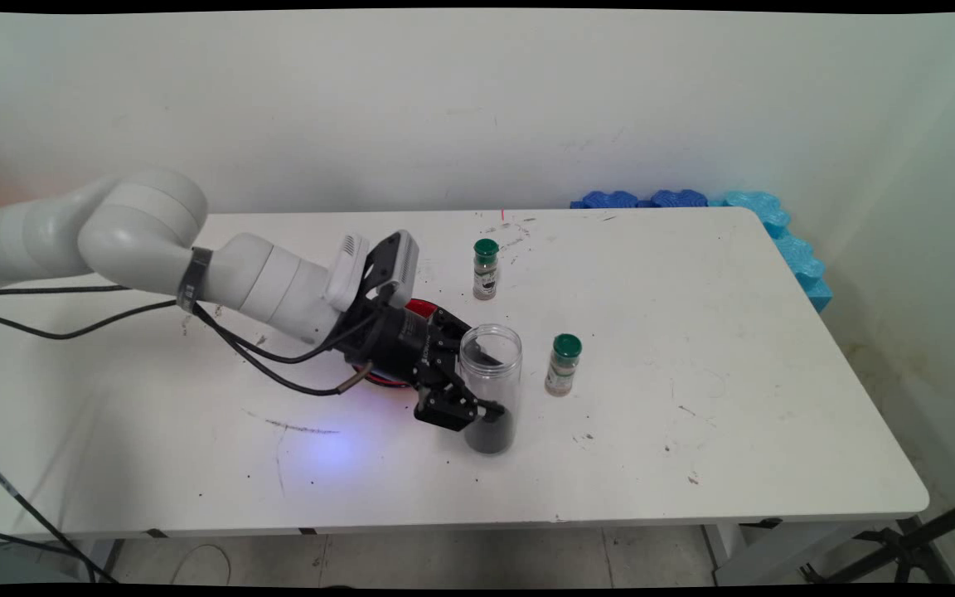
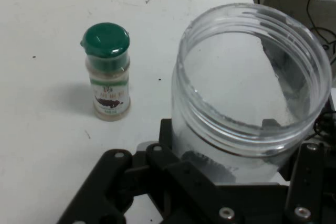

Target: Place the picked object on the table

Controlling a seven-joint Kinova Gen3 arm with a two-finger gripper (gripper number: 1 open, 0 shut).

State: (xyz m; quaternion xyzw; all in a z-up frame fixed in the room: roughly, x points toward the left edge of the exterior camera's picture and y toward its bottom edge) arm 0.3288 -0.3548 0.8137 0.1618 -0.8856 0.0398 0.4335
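Clear plastic jar (image 1: 490,390) sits clenched in my jaws (image 1: 477,383) on the counter (image 1: 693,464); smooth wall may slip, toppling toward spice bottle (image 1: 563,365) just beyond.

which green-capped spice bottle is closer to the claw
The near spice bottle, just right of the clear jar in the claw; the other bottle stands farther back.

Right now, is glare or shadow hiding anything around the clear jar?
Main view: a bluish-violet light spot and soft shadows on the table; the gripper shows through the clear jar's wall, dark contents at its bottom. Hand view: pale reflections streak the jar's inner wall, hiding nothing; the green-capped spice bottle casts a faint shadow.
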